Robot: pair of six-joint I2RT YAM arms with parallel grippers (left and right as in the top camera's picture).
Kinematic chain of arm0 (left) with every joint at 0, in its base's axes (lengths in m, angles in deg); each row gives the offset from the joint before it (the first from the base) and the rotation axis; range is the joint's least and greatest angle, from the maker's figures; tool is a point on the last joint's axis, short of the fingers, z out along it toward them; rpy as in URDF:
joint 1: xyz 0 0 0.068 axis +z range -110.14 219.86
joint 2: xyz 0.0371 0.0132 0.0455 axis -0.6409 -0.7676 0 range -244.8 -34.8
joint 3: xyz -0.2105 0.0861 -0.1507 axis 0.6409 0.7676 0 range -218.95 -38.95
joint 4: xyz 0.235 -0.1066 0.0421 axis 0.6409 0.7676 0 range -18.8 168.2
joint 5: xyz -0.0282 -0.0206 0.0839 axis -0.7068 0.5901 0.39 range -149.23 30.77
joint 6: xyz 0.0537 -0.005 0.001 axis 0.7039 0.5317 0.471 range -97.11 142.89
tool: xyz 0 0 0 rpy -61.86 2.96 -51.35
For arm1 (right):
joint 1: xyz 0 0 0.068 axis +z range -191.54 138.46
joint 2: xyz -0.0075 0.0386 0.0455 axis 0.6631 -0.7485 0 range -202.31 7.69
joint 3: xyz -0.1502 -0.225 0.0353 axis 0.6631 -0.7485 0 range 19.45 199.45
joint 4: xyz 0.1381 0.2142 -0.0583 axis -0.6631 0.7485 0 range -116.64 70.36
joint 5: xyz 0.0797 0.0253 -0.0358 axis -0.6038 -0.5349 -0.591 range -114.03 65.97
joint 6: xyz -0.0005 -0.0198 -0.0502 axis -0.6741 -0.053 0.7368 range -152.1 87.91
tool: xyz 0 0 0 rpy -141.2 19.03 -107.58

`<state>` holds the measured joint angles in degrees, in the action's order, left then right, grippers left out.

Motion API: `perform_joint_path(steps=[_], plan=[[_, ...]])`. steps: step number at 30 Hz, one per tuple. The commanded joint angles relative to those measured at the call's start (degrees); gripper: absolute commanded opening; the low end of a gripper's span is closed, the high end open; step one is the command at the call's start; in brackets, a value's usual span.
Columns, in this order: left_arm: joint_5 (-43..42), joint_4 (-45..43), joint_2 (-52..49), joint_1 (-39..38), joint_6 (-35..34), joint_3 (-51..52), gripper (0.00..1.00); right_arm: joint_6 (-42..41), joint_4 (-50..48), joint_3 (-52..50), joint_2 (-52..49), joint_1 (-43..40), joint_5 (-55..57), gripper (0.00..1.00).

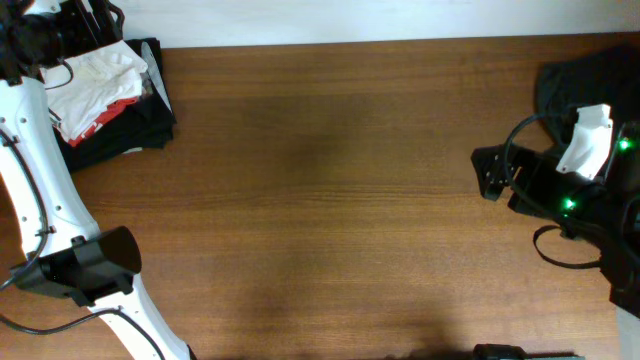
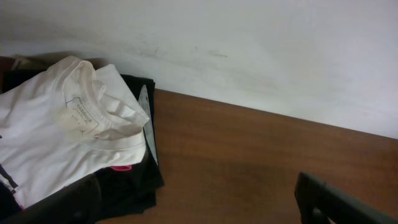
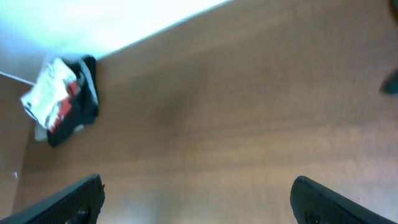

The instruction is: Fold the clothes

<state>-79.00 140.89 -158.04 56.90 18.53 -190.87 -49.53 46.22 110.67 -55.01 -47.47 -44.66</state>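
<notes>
The clothes lie in a pile point(image 1: 105, 90) at the table's back left corner. A white shirt point(image 1: 95, 75) is on top, with a red garment point(image 1: 115, 108) and black ones point(image 1: 145, 125) under it. In the left wrist view the white shirt point(image 2: 50, 137) shows its neck label, over black cloth point(image 2: 134, 180). My left gripper point(image 2: 199, 211) is open and empty, just right of the pile near the back wall. My right gripper point(image 3: 199, 205) is open and empty above bare table at the right point(image 1: 490, 170). The pile shows far off in the right wrist view point(image 3: 62, 99).
The wooden table point(image 1: 330, 200) spreads between the arms. Dark fabric point(image 1: 565, 80) lies at the back right, partly under the right arm. The left arm's white links and black base point(image 1: 85, 265) stand along the left edge. A pale wall point(image 2: 249, 50) runs behind the table.
</notes>
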Motion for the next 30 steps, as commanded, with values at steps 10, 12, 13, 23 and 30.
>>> perform_joint_path(steps=[10, 12, 13, 23, 30], plan=[[-0.83, 0.07, -0.07, -0.11, -0.13, 0.07, 0.99, 5.20, -14.03, -16.76, 17.31, 0.35, 6.75, 0.99], [-0.83, 0.07, -0.07, -0.11, -0.13, 0.07, 0.99, 5.20, -22.93, -28.72, 26.99, 0.35, 6.75, 0.99], [-0.83, 0.07, -0.07, -0.11, -0.15, 0.07, 0.99, 5.14, -26.38, -34.01, 30.93, 0.37, 6.71, 0.99], [-0.83, 0.07, -0.07, -0.11, -0.13, 0.07, 0.99, 4.96, -64.04, -76.06, 57.22, 5.66, 6.75, 0.99], [-0.83, 0.07, -0.07, -0.11, -0.15, 0.07, 0.99, 4.87, -81.81, -88.94, 62.51, 5.68, 8.37, 0.99]])
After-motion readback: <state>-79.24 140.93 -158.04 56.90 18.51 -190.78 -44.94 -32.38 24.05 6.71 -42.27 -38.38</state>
